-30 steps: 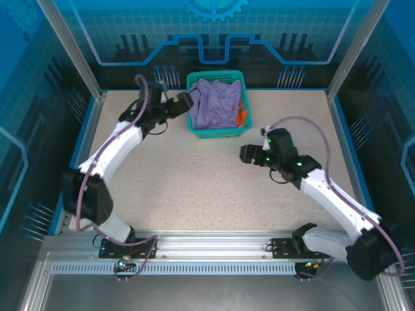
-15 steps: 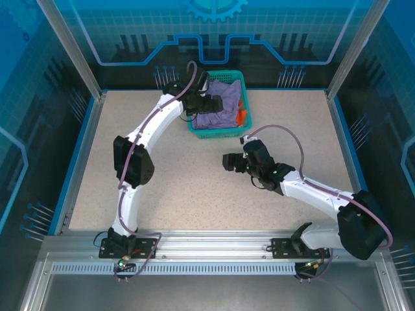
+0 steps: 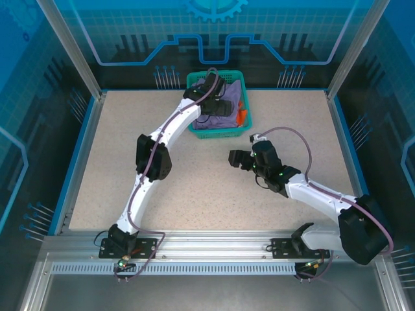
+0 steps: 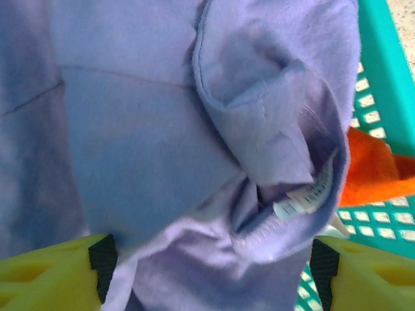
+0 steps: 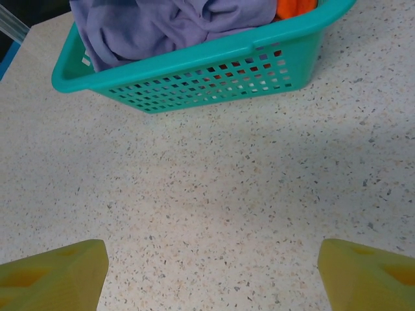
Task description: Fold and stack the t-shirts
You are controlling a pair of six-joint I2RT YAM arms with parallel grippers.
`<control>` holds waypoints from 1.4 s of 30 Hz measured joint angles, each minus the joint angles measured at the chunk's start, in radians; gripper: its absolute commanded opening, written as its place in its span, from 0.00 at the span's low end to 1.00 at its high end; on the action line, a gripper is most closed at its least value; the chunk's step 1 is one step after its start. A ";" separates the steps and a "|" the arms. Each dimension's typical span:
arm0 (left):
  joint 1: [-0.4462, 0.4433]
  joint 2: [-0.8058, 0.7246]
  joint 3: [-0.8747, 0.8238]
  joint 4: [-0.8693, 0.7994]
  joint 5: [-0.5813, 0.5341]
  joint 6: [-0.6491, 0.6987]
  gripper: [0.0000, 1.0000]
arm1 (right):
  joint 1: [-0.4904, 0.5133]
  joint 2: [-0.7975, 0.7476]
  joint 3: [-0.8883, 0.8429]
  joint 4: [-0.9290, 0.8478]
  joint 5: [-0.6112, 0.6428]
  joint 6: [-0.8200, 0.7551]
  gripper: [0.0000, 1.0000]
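The lavender-purple t-shirt (image 3: pixel 231 91) lies crumpled in the teal mesh basket (image 3: pixel 218 134) at the back of the table. Up close its folds (image 4: pixel 142 129) show a white neck label. The orange t-shirt (image 3: pixel 241 116) peeks out at the basket's right side, under the purple one (image 4: pixel 373 172). My left gripper (image 3: pixel 220 107) is down in the basket, its jaws open and straddling a bunch of purple fabric (image 4: pixel 211 272). My right gripper (image 3: pixel 232 157) hovers open over bare table in front of the basket (image 5: pixel 211 272), with nothing between its fingers.
The speckled tabletop (image 3: pixel 162 175) stretches in front of and to both sides of the basket. Blue enclosure walls and metal posts ring the table. The basket's front wall (image 5: pixel 214 65) faces my right gripper, with the purple shirt (image 5: pixel 168 23) heaped above it.
My left arm has swung right from beside the basket to down onto the purple shirt, its jaws narrowing. My right gripper has shifted left, nearer the basket's front.
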 measured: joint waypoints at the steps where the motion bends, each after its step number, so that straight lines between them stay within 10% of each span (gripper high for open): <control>1: 0.001 0.013 0.004 0.017 -0.006 0.014 0.58 | 0.000 0.000 0.000 0.003 -0.004 0.003 0.85; 4: 0.003 0.043 0.016 0.048 -0.032 0.049 0.11 | 0.000 0.002 0.000 0.008 -0.010 0.007 0.85; 6: 0.003 0.048 0.016 0.060 -0.055 0.058 0.00 | -0.001 0.004 0.000 0.012 -0.017 0.007 0.84; 15: 0.002 -0.043 -0.013 0.111 -0.074 0.079 0.00 | -0.002 0.029 0.001 0.013 -0.024 0.008 0.84; 42: -0.202 -1.188 -0.564 0.279 -0.165 -0.059 0.04 | -0.006 0.041 0.002 0.049 -0.051 0.014 0.87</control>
